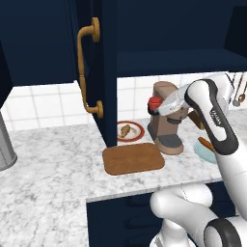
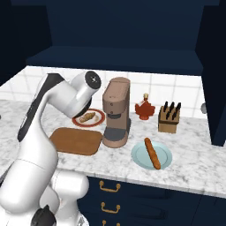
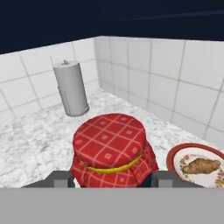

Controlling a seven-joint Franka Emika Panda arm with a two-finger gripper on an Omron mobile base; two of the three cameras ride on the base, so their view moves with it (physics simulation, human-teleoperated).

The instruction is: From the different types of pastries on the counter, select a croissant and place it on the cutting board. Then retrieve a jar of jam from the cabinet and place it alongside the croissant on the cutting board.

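Note:
My gripper (image 3: 110, 180) is shut on the jar of jam (image 3: 111, 146), a squat dark jar under a red checked cover tied with a yellow band. Seen from the left base, the jar (image 1: 154, 103) hangs in the gripper (image 1: 156, 106) above the counter (image 1: 53, 164), just left of the coffee machine. The croissant (image 1: 125, 129) (image 2: 89, 116) (image 3: 201, 166) lies on a round white red-rimmed plate (image 1: 139, 129). In front of that plate the wooden cutting board (image 1: 132, 158) (image 2: 76, 140) lies bare. The navy cabinet door (image 1: 103, 72) stands open at the board's left.
A tan coffee machine (image 1: 166, 123) (image 2: 117, 112) stands right of the board. A long brown stick pastry (image 2: 152, 153) lies on a pale blue plate (image 2: 140, 160). A knife block (image 2: 169, 117) and a red bottle (image 2: 144, 108) stand at the back. A grey canister (image 3: 71, 87) is far left.

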